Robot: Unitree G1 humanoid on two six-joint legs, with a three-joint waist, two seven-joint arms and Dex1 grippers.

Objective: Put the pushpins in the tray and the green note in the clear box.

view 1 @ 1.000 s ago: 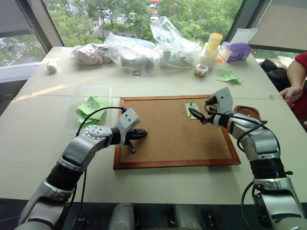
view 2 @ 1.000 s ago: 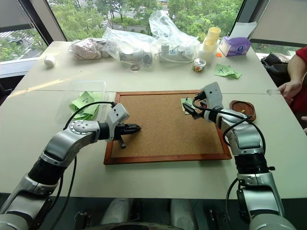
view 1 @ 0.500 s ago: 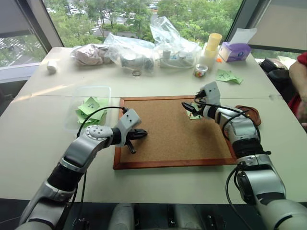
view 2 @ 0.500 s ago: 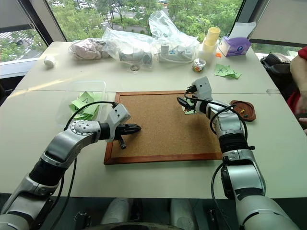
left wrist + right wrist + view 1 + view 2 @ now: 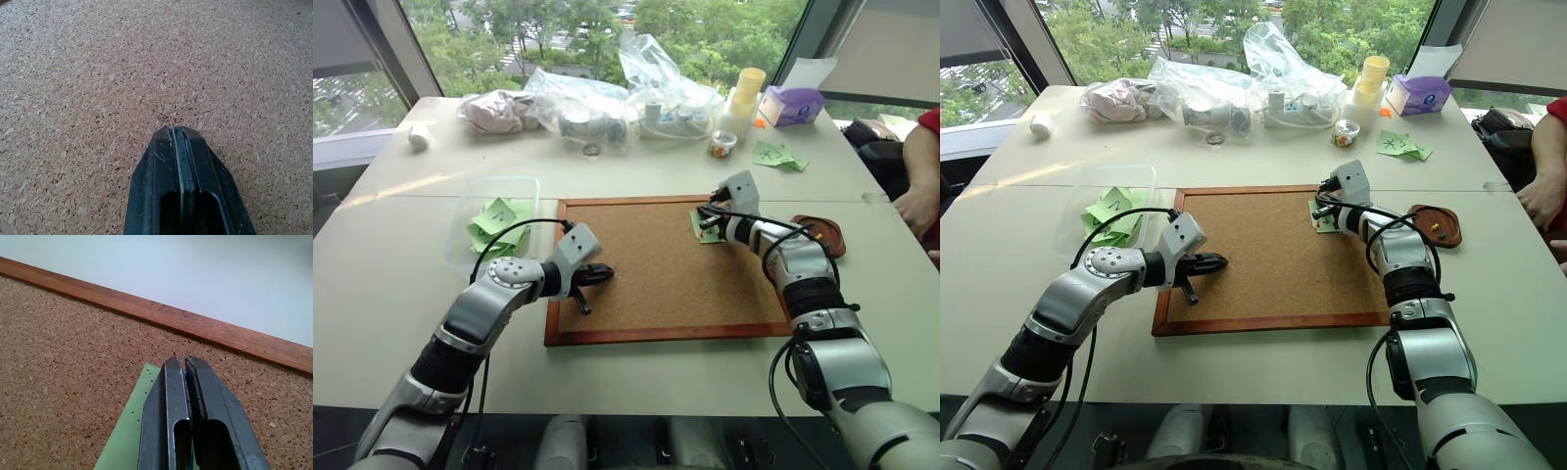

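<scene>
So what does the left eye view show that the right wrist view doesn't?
Left eye view alone: the clear box with green slips, the tray, bags by the window, the shut left gripper, a person's hand.
Right wrist view alone: tiny pinholes along the note's edge.
Both: corkboard, green note, shut right gripper at the note.

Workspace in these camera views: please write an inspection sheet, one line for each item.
Surface: pale table with a wood-framed corkboard.
Job's things: green note lies on the corkboard at its far right; reddish-brown tray stands right of the board; clear box holds green slips; pushpins cannot be made out.
Clutter: clear plastic bags, cups, tissue box, loose green slips.
End effectors: left end effector shut over the cork; right end effector shut over the note.
Cables: black leads on both arms.
Surroundings: windows, trees, a person's hand.
</scene>
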